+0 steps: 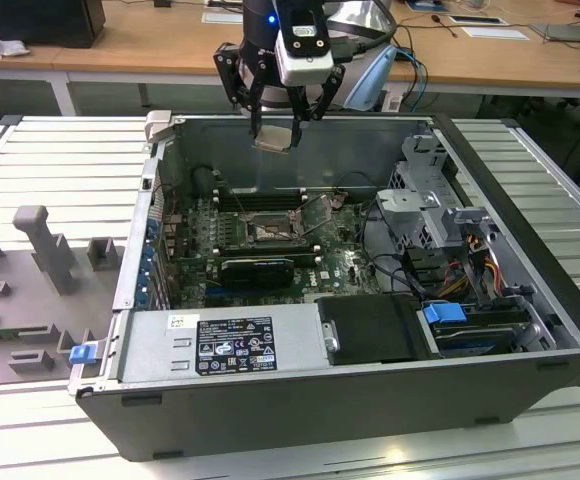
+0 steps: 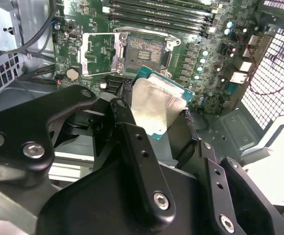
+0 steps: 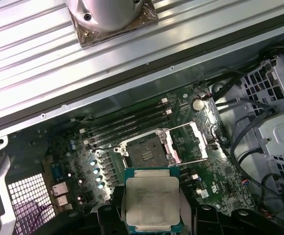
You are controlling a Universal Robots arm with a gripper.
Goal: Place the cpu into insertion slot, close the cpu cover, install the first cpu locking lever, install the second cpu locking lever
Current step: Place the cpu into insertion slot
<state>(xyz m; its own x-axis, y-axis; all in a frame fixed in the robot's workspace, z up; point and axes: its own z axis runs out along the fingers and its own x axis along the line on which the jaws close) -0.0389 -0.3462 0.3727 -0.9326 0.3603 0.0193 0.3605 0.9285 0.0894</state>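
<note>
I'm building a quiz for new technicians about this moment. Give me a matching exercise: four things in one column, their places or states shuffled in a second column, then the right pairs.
Things
1. cpu
2. insertion slot
3. cpu cover
4. gripper

States
A. empty, dark pin field bare
B. fingers apart, hanging above the case
C. swung open, lying beside the pin field
D. silvery top up, clamped at two edges

Pairs: 1-D, 2-A, 3-C, 4-B
</note>
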